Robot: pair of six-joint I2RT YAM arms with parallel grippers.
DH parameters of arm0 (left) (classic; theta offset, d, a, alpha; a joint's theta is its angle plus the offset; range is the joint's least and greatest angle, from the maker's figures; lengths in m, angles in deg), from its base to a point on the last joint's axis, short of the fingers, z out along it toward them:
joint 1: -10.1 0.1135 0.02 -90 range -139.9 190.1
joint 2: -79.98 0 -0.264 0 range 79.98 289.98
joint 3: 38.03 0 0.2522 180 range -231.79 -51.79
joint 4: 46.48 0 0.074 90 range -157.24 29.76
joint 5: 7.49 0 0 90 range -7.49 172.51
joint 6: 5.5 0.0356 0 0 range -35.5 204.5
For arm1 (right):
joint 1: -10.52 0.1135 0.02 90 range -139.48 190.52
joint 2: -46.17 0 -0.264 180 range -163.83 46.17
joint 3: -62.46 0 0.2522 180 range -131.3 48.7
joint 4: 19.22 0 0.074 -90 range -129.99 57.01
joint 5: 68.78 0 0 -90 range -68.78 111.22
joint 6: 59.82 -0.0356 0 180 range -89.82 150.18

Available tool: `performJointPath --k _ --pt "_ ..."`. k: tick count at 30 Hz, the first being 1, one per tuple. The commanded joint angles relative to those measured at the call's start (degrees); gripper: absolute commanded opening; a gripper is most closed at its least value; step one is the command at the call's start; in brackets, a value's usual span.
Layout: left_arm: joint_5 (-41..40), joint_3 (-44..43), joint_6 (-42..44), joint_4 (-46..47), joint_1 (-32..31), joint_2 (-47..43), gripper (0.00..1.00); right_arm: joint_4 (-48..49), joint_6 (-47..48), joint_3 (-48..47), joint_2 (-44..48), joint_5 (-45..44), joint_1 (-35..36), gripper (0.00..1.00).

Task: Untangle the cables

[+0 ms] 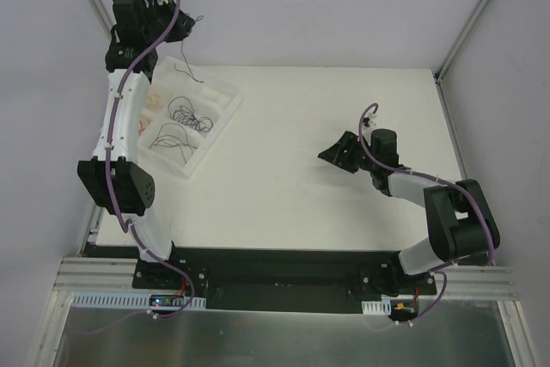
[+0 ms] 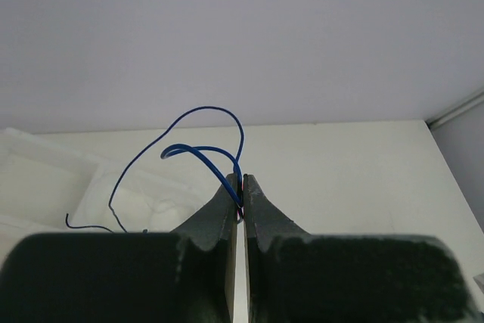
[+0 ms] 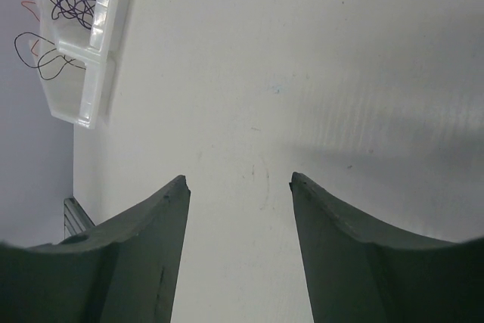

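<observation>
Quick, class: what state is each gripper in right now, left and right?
Left gripper: closed, pinching a dark blue cable.
Right gripper: open, holding nothing.

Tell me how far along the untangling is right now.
Nearly done. In hand: the left gripper is shut on one blue wire, held up above the tray. The right gripper hangs open and empty over the table. Done: a dark coil of wires and looser black loops lie in the tray. Left: the held wire; I see no other wire outside the tray.
</observation>
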Motion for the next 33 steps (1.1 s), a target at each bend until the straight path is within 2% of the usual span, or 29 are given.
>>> performJointPath --k 1,5,11,18,33 --pt "3.39 -7.30 -1.17 3.44 4.50 6.42 0.00 3.35 -1.19 -2.19 -1.41 1.92 -0.79 0.59" --pt "6.56 -13.28 -3.37 4.06 8.37 13.10 0.00 3.35 -2.16 -2.98 -2.81 2.09 -1.32 0.59" --pt "7.53 -14.87 -4.34 7.49 11.18 18.11 0.00 3.26 -2.95 -3.60 -4.04 2.09 -1.50 0.59" --pt "7.80 -11.81 -5.66 9.34 12.15 21.46 0.00 3.26 -3.48 -4.30 -4.84 1.92 -1.67 0.59" --pt "2.53 -2.31 -8.38 10.66 12.86 23.66 0.00 3.08 -3.65 -4.39 -5.19 1.83 -1.76 0.59"
